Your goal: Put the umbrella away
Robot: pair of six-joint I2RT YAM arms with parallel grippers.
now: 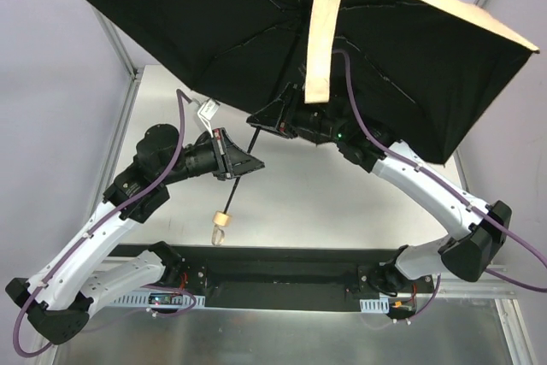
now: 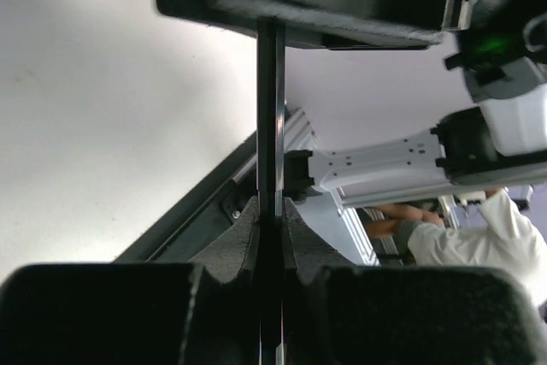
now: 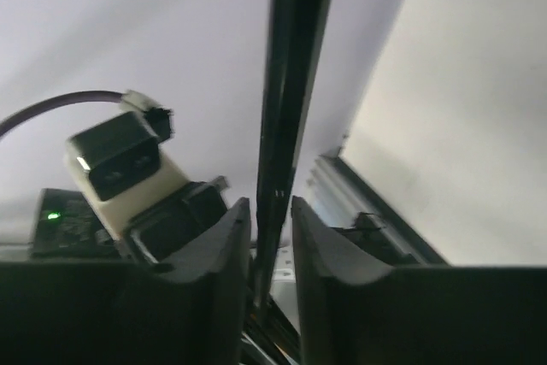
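1. Umbrella (image 1: 256, 23): fully open and held in the air over the table (image 1: 342, 211). The black lining faces the overhead camera and a beige strap (image 1: 325, 32) hangs down across it.
2. The shaft (image 1: 232, 192) slants down toward the arm bases. The pale knob (image 1: 220, 228) on its end hangs free, near the front rail and not touching it.
3. Left gripper (image 1: 242, 165): clamped on the lower shaft, just above the knob. Its wrist view shows both fingers (image 2: 231, 237) pressed tight on the thin rod.
4. Right gripper (image 1: 265, 115): higher up the shaft, close under the canopy. Jaws are narrow, with one finger (image 3: 222, 245) on each side of the rod and what looks like a sliver of gap. The wrist view is blurred, so I wouldn't swear the pads aren't touching, but it reads as loose around the shaft rather than gripping.
5. Step in hand, my read: the very start. The canopy isn't collapsed yet, and the arms are sorting out who holds what on the shaft.
6. Next move calls for:
   - the left holding firm as the anchor;
   - the right finding the sliding collar where the ribs meet the shaft and drawing it down toward the knob.
7. Risk: a big open canopy on a thin rod gives a lot of leverage, so the rod could twist or slip in a one-point grip.
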